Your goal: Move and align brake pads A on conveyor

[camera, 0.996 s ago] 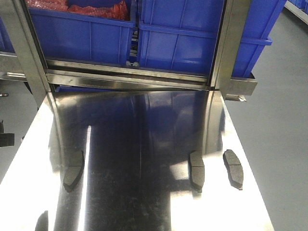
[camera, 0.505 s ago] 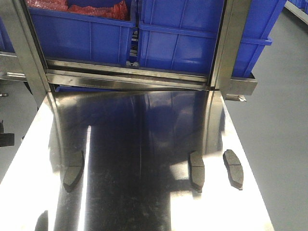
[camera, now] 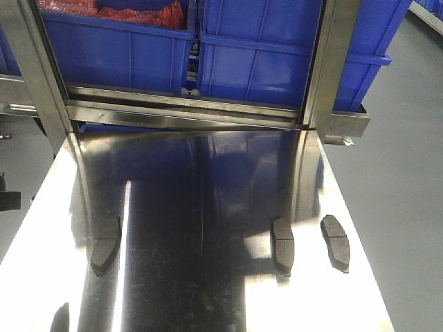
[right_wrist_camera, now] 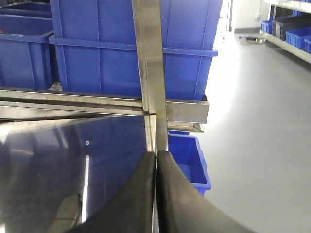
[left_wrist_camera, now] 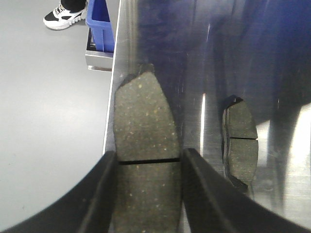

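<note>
No conveyor shows in any view. Brake pads lie on a shiny steel tabletop (camera: 201, 207): one at the left (camera: 105, 245), two at the right (camera: 282, 245) (camera: 336, 242), and one cut off at the bottom left corner (camera: 61, 318). In the left wrist view my left gripper (left_wrist_camera: 148, 154) holds a brake pad (left_wrist_camera: 143, 121) in the air near the table's left edge, both fingers against its long sides near the cross groove. Another pad (left_wrist_camera: 240, 141) lies to its right. My right gripper (right_wrist_camera: 156, 154) is shut and empty above the table's right side, with a pad (right_wrist_camera: 60, 213) below it to the left.
Blue bins (camera: 263, 48) sit on a steel rack (camera: 187, 111) across the far end of the table, with upright posts (camera: 325, 62) at both sides. Grey floor lies off both table edges. A small blue bin (right_wrist_camera: 192, 160) stands on the floor at the right.
</note>
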You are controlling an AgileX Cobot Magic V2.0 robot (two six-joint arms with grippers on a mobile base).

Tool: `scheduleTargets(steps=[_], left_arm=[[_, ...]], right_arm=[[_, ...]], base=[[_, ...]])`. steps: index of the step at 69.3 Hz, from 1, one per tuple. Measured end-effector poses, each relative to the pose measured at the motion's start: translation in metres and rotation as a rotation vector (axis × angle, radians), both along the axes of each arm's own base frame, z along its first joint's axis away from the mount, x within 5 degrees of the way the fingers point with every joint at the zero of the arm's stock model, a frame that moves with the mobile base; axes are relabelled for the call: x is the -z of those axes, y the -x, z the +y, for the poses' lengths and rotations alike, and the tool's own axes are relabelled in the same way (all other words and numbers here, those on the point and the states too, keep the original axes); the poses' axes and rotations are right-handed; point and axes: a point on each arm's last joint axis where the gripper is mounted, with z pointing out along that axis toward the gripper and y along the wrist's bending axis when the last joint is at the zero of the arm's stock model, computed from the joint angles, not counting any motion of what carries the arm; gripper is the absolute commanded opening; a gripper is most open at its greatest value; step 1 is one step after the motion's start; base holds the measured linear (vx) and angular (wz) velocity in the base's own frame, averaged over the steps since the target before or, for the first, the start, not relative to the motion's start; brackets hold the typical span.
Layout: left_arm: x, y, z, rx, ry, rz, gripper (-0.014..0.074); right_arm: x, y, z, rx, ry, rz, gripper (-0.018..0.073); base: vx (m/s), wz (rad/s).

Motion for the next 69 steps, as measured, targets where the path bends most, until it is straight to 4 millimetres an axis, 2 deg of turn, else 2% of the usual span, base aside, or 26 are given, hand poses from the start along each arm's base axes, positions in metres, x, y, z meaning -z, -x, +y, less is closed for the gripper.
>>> scheduleTargets(steps=[4, 9, 17, 24, 29, 35, 38, 46, 62, 69], left_arm=[[0.0, 0.0, 0.0, 0.0, 0.0, 0.0, 0.0108], [0.0, 0.0, 0.0, 0.0, 0.0, 0.0, 0.0108], [0.0, 0.0, 0.0, 0.0, 0.0, 0.0, 0.0108], [0.0, 0.0, 0.0, 0.0, 0.0, 0.0, 0.0108], [0.0, 0.0, 0.0, 0.0, 0.0, 0.0, 0.0108], [0.0, 0.0, 0.0, 0.0, 0.0, 0.0, 0.0108], [0.0, 0.0, 0.0, 0.0, 0.0, 0.0, 0.0108], [0.0, 0.0, 0.0, 0.0, 0.0, 0.0, 0.0108], [0.0, 0.0, 0.0, 0.0, 0.0, 0.0, 0.0108], [0.0, 0.0, 0.0, 0.0, 0.0, 0.0, 0.0108]], right_arm=[[-0.015, -0.009, 0.0, 0.001, 0.001, 0.04, -0.0003], [-0.025, -0.019, 0.0, 0.002, 0.005, 0.096, -0.0003], [-0.022, -0.032, 0.0, 0.004, 0.016, 0.183, 0.0015], [-0.017, -0.036, 0.0, 0.005, 0.018, 0.232, 0.009], [-0.017, -0.037, 0.0, 0.005, 0.017, 0.234, 0.0187], [-0.017, -0.037, 0.0, 0.005, 0.017, 0.233, 0.0375], [-0.017, -0.037, 0.0, 0.005, 0.017, 0.233, 0.0506], [-0.017, -0.037, 0.0, 0.005, 0.017, 0.233, 0.072], [-0.018, -0.037, 0.0, 0.002, 0.001, 0.227, 0.0712], [-0.02, -0.044, 0.002, -0.003, -0.027, 0.25, 0.0687]], base=[[0.0, 0.0], [0.0, 0.0], [0.0, 0.0], [0.0, 0.0], [0.0, 0.0], [0.0, 0.0], [0.0, 0.0], [0.0, 0.0], [0.0, 0.0], [0.0, 0.0]])
